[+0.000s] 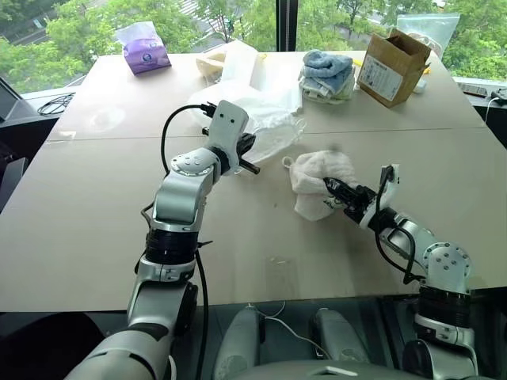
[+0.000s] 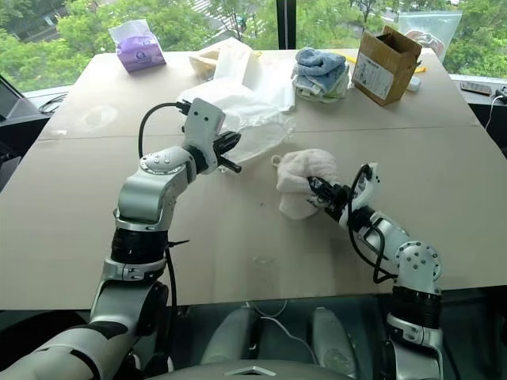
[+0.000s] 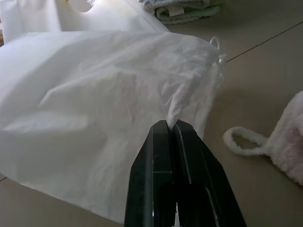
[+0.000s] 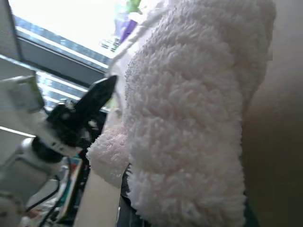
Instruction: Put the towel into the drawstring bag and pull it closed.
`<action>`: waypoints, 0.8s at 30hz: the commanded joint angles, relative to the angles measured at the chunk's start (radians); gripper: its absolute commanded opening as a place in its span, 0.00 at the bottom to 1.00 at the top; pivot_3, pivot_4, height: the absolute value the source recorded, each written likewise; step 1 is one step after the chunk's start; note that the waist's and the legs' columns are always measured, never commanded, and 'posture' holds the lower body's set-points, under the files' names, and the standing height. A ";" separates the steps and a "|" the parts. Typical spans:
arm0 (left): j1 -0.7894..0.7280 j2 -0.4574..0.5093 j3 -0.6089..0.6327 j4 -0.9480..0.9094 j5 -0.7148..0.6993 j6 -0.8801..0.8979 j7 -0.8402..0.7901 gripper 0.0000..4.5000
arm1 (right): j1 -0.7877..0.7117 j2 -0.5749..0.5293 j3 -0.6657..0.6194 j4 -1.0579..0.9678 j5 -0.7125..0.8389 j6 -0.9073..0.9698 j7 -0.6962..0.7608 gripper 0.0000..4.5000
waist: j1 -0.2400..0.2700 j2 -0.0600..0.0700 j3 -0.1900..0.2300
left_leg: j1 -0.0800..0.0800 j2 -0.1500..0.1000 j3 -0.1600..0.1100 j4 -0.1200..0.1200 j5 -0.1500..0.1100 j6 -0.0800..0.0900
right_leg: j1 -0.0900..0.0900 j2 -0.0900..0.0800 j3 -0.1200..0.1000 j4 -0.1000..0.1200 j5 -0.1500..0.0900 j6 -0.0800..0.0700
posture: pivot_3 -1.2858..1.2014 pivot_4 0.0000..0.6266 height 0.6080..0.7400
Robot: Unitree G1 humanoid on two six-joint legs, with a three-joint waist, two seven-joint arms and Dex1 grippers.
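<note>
- Overhead, left eye view: the towel lies right of frame centre on the table, its cord loop toward the left. The right gripper is pressed together, pinching the towel's lower right edge. The drawstring bag lies up and left of the towel, slightly apart from it, its long axis running toward the upper left
- Right eye view: the left gripper sits at the bag's near edge, so it is the arm nearer the bag; the towel must travel up-left to reach the mouth
- Left wrist view: black fingers are shut on a fold of bag cloth; whether the mouth is open is hard to make out
- Right wrist view: towel pile hides the right fingers; the bag itself is not discernible
</note>
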 commanded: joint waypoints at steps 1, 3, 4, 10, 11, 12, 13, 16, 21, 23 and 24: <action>-0.040 0.018 0.038 -0.044 -0.093 0.047 -0.056 0.00 | -0.040 -0.019 -0.026 -0.075 0.158 -0.020 0.062 0.00 | -0.001 0.000 0.000 | 0.000 0.000 0.000 0.000 0.000 0.000 | 0.000 0.000 0.000 0.000 0.000 0.000 | 0.52 0.24 1.00; -0.045 0.021 0.049 -0.064 -0.145 0.078 -0.083 0.00 | -0.065 -0.023 -0.022 -0.048 0.146 -0.049 0.045 0.00 | -0.001 0.000 0.000 | 0.001 0.000 0.000 0.000 0.000 0.000 | 0.001 0.000 0.000 0.000 0.000 0.000 | 0.52 0.24 1.00; -0.048 0.021 0.057 -0.073 -0.172 0.095 -0.093 0.00 | -0.079 -0.021 -0.017 -0.031 0.128 -0.069 0.042 0.00 | -0.001 0.000 0.000 | 0.001 0.000 0.000 0.000 0.000 0.000 | 0.000 0.000 0.000 0.000 0.000 0.000 | 0.52 0.24 1.00; -0.064 0.005 0.136 -0.094 -0.318 0.201 -0.100 0.00 | -0.140 0.019 0.021 0.056 0.037 -0.169 0.056 0.00 | -0.002 0.000 0.000 | 0.001 0.000 0.000 0.000 0.000 0.000 | 0.000 0.000 0.000 0.000 0.000 0.000 | 0.52 0.24 1.00; -0.072 -0.001 0.158 -0.086 -0.340 0.216 -0.088 0.00 | -0.141 0.025 0.031 0.066 0.019 -0.181 0.064 0.00 | -0.002 0.000 0.000 | 0.001 0.000 0.000 0.000 0.000 0.000 | 0.000 0.000 0.000 0.000 0.000 0.000 | 0.52 0.24 1.00; -0.081 -0.003 0.175 -0.073 -0.356 0.228 -0.080 0.00 | -0.138 0.029 0.042 0.077 0.002 -0.188 0.072 0.00 | -0.001 0.000 0.000 | 0.001 0.000 0.000 0.000 0.000 0.000 | 0.000 0.000 0.000 0.000 0.000 0.000 | 0.52 0.24 1.00; -0.090 -0.006 0.191 -0.061 -0.372 0.237 -0.072 0.00 | -0.133 0.032 0.053 0.083 -0.014 -0.193 0.080 0.00 | -0.001 0.000 0.000 | 0.001 0.000 0.000 0.000 0.000 0.000 | 0.000 0.000 0.000 0.000 0.000 0.000 | 0.52 0.24 1.00; -0.123 -0.022 0.260 -0.033 -0.442 0.282 -0.049 0.00 | -0.110 0.030 0.091 0.093 -0.062 -0.195 0.099 0.00 | -0.001 0.000 0.000 | 0.000 0.000 0.000 0.000 0.000 0.000 | 0.000 0.000 0.000 0.000 0.000 0.000 | 0.52 0.24 1.00; -0.146 -0.015 0.270 -0.001 -0.481 0.282 -0.031 0.00 | -0.056 -0.001 0.142 0.076 -0.109 -0.168 0.149 0.00 | -0.001 0.000 0.000 | 0.000 0.000 0.000 0.000 0.000 0.000 | 0.000 0.000 0.000 0.000 0.000 0.000 | 0.52 0.24 1.00; -0.144 -0.019 0.267 -0.008 -0.506 0.290 -0.030 0.00 | -0.043 -0.017 0.163 0.066 -0.123 -0.153 0.168 0.00 | -0.001 0.000 0.000 | 0.000 0.000 0.000 0.000 0.000 0.000 | 0.000 0.000 0.000 0.000 0.000 0.000 | 0.52 0.24 1.00; -0.143 -0.017 0.265 -0.009 -0.514 0.291 -0.030 0.00 | -0.042 -0.020 0.168 0.066 -0.127 -0.150 0.173 0.00 | -0.001 0.000 0.000 | 0.000 0.000 0.000 0.000 0.000 0.000 | 0.000 0.000 0.000 0.000 0.000 0.000 | 0.52 0.24 1.00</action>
